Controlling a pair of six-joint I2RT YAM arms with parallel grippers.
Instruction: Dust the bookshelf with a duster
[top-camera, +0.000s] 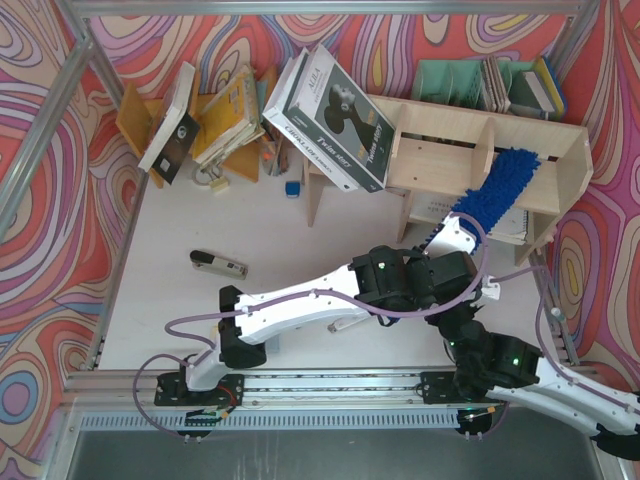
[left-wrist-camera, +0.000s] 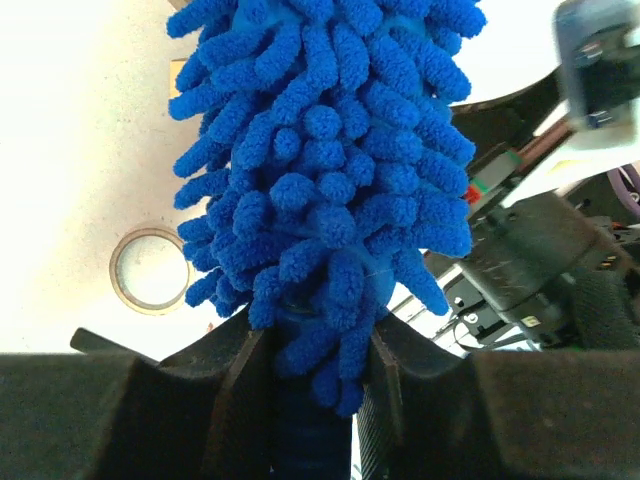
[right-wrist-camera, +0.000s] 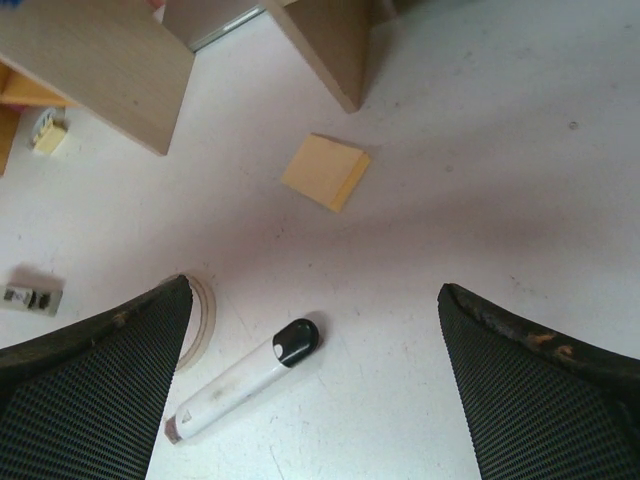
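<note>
Swirled red and purple walls close in a white table (top-camera: 170, 300). At its far right stands the bookshelf (top-camera: 450, 115). Its left end is covered by a large black-and-white box (top-camera: 330, 105) leaning on it, and its lower tier is partly hidden behind the arms. The duster (top-camera: 500, 190) slants up across the shelf's right-hand bay, its fluffy tip reaching the front edge of the top board; whether it presses on the wood cannot be told. The left gripper (left-wrist-camera: 312, 375) is clamped on the duster's base, with the handle almost wholly buried under fluff and between the jaws. The right gripper (right-wrist-camera: 312, 290) hangs with its jaws wide apart and nothing in them, above a marker pen (right-wrist-camera: 240, 385) and near a yellow note pad (right-wrist-camera: 325, 172). A tape roll (right-wrist-camera: 203, 310) is half hidden behind one finger. From above, that gripper is lost under the left arm.
</note>
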